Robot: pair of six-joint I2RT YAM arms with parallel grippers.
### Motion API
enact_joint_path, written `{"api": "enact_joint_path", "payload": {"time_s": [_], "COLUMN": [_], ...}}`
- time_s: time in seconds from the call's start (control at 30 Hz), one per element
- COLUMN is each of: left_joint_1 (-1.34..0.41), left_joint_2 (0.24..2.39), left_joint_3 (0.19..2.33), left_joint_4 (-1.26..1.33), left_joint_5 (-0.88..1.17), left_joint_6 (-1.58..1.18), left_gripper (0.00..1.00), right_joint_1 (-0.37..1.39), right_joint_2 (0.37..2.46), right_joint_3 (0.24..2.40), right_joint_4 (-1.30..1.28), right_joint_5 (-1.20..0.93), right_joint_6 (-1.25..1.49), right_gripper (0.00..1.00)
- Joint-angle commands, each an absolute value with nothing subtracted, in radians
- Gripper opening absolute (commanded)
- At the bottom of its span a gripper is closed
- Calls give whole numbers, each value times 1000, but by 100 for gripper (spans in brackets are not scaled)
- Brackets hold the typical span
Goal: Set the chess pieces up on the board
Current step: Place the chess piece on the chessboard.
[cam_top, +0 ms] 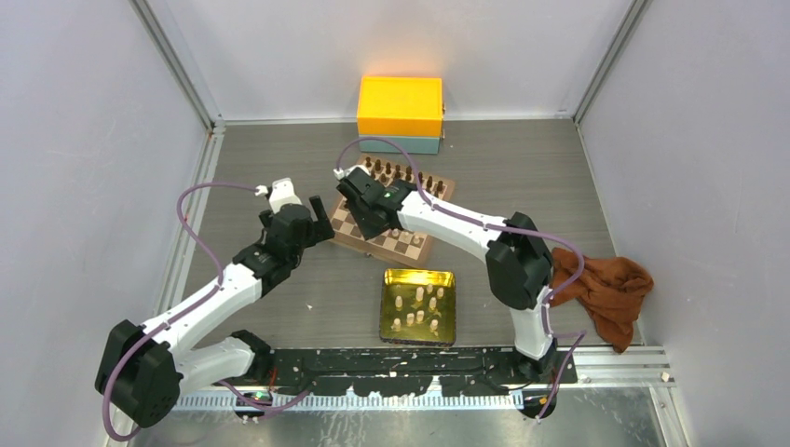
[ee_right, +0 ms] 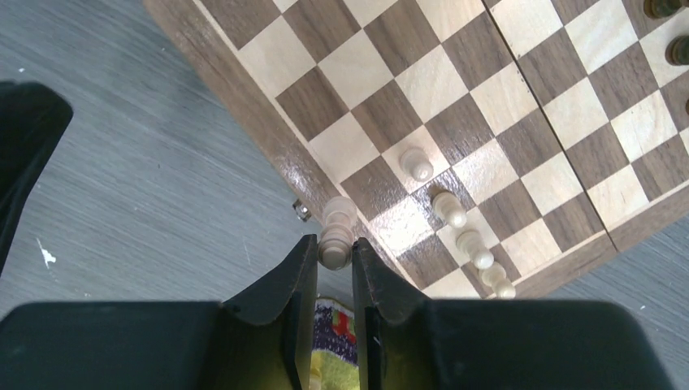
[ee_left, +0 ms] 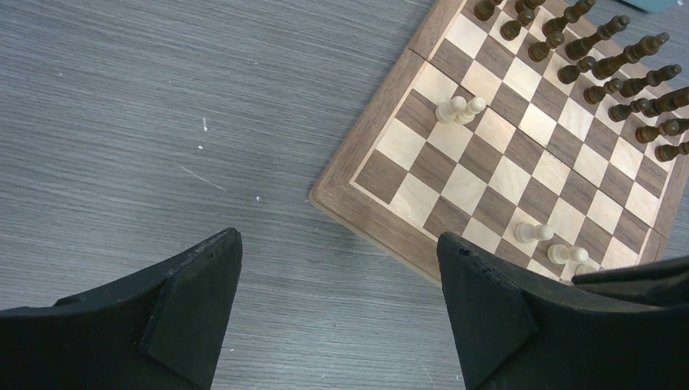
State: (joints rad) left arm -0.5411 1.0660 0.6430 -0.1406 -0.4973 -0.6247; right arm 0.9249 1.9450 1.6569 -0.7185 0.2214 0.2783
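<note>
The board (cam_top: 410, 244) lies mid-table, with dark brown pieces (cam_top: 402, 173) lined along its far side. My right gripper (ee_right: 334, 253) is shut on a pale cream chess piece (ee_right: 335, 236), held above the board's brown border (ee_right: 252, 106) near a corner. Several cream pawns (ee_right: 449, 209) stand in a row on the squares beside it. In the top view the right gripper (cam_top: 349, 194) hovers over the board's left part. My left gripper (ee_left: 340, 240) stands open and holds nothing, over bare table just off the board's edge (ee_left: 382, 106). Two cream pieces (ee_left: 459, 109) stand close together on the board.
A shiny gold tray (cam_top: 418, 273) with several cream pieces (cam_top: 419, 296) sits in front of the board. An orange box (cam_top: 400, 107) on a teal base stands at the back wall. A brown cloth (cam_top: 606, 289) lies at the right.
</note>
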Motion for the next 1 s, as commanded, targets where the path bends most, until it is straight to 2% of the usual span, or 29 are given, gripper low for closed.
{"api": "enact_joint_path", "payload": {"time_s": [0.0, 0.4, 0.97], "left_joint_1": [-543, -542, -539], "left_joint_2": [1052, 1069, 1083], "left_joint_3": [635, 630, 633], "left_joint_4": [-109, -93, -86], "left_joint_5": [-526, -534, -534], "left_joint_6": [-635, -631, -629], "left_gripper": [90, 91, 91], "right_joint_1": [907, 865, 856], "right_joint_2": [1973, 2078, 2099], "right_joint_3": [1736, 1824, 1834], "right_joint_4": [-685, -675, -689], "right_joint_5": [201, 165, 114], "right_joint_6": [245, 222, 237], "right_gripper": [1, 1, 1]}}
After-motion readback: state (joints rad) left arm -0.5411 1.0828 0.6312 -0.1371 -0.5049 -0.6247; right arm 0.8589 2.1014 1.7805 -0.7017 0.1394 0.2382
